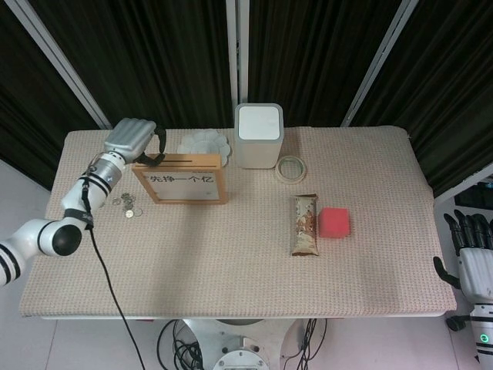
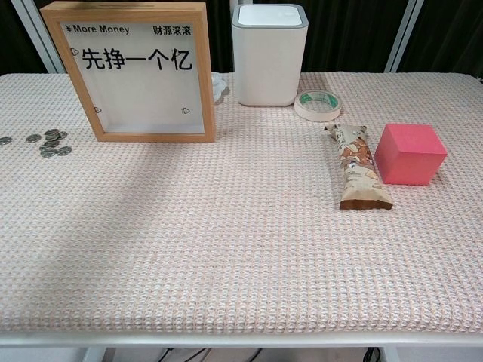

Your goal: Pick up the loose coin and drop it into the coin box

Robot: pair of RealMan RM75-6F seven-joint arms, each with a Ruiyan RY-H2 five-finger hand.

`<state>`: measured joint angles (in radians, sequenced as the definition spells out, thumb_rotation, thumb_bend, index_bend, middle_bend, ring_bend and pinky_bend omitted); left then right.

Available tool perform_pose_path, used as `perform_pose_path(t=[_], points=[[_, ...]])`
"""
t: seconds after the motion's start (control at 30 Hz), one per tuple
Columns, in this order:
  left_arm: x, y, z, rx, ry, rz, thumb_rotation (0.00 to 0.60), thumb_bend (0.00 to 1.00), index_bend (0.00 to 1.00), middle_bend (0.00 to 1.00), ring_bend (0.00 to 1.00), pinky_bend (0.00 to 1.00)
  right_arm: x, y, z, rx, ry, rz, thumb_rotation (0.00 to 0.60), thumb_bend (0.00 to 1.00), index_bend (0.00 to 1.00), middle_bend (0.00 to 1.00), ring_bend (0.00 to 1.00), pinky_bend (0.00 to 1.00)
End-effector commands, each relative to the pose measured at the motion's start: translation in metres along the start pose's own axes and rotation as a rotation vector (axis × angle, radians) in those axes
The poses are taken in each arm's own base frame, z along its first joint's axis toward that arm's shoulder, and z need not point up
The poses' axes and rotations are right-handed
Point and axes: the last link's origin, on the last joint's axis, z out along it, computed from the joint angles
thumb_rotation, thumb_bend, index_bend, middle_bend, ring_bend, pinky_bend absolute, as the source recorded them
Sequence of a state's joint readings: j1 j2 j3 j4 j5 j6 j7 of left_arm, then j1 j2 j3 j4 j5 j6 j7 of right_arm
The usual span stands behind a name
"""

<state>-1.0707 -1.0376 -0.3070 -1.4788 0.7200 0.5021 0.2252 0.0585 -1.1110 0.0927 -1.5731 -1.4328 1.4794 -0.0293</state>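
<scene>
The wooden-framed coin box [image 1: 181,182] stands upright at the back left of the table, with a slot along its top edge [image 1: 185,158]. The chest view shows its front [image 2: 136,75]. Several loose coins [image 1: 125,205] lie on the cloth left of the box, also visible in the chest view [image 2: 50,143]. My left hand [image 1: 132,139] hovers over the box's top left corner, fingertips [image 1: 156,156] curled down at the slot's left end. I cannot see whether a coin is pinched there. My right hand [image 1: 471,250] hangs off the table's right edge, fingers apart and holding nothing.
A white bin [image 1: 259,136] and a white flower-shaped dish [image 1: 204,143] stand behind the box. A tape roll [image 1: 291,167], a snack packet [image 1: 304,224] and a red cube [image 1: 335,223] lie to the right. A black cable [image 1: 104,270] trails from the left arm.
</scene>
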Motion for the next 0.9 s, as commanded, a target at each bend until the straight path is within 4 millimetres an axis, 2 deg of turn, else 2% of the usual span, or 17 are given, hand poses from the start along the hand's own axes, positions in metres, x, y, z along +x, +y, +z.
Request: perform_pose_path(t=[0.03,0.9], points=[[-0.0012,0.0021,0.0056,-0.004,-0.014,0.025,0.6,0.41,0.61,0.35,0.22,0.35,-0.001,0.0002,0.0005,-0.002,-0.002,0.001,0.6,0.3,0.0,0.0,0.0,0.0],[-0.0005,0.0093,0.0138,-0.008,-0.127,-0.032,0.6,0.41,0.61,0.33,0.21,0.33,-0.0023,0.0033,0.0054,-0.012,-0.001,0.007,0.6,0.3,0.0,0.0,0.0,0.0]])
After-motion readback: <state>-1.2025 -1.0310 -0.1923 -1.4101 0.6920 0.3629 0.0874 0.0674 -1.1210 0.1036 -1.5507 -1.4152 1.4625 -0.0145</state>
